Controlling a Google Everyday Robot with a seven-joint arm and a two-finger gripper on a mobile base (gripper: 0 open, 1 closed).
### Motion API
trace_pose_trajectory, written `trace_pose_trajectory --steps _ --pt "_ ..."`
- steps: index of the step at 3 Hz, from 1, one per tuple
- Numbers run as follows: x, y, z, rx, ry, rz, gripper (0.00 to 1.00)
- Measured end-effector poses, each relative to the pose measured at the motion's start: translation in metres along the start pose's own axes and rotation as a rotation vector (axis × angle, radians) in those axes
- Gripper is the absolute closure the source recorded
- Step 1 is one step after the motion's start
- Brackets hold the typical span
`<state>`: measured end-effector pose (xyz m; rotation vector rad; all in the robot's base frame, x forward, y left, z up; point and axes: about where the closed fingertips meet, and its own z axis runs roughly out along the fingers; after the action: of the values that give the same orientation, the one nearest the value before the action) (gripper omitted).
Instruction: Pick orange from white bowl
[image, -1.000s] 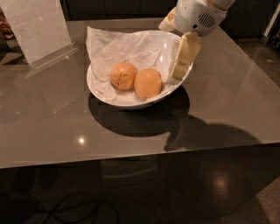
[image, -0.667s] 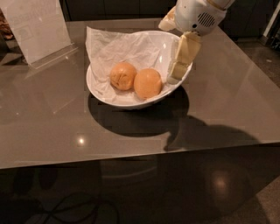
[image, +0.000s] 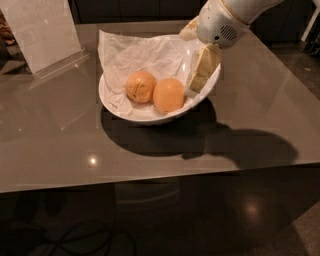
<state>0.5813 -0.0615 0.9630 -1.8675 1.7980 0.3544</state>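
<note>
The white bowl (image: 112, 102), lined with crumpled white paper, sits mid-table. Two oranges lie in it, touching. The orange (image: 168, 95) with smooth pale skin is on the right. The rougher, darker one (image: 140, 86) is on the left. My gripper (image: 189, 62) hangs over the bowl's right side, open and empty. One cream finger (image: 202, 70) reaches down inside the rim, its tip just right of the smooth orange and a little apart from it. The other finger (image: 188, 31) shows above the bowl's far rim.
The bowl stands on a glossy brown table (image: 260, 100) and casts a dark shadow toward the front edge. A clear acrylic sign holder (image: 42, 32) stands at the back left. The floor shows past the table's right edge.
The gripper has shifted slightly left and down, bringing the lower finger closer to the smooth orange. The bowl and both oranges have not moved.
</note>
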Motion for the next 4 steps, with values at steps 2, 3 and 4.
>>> trace_pose_trajectory --steps 2,3,4 --pt "0.005 -0.016 0.019 -0.016 -0.031 0.024 0.18" --pt "0.004 -0.014 0.022 -0.011 -0.043 0.027 0.13" --pt "-0.001 -0.011 0.040 -0.056 -0.086 0.020 0.09"
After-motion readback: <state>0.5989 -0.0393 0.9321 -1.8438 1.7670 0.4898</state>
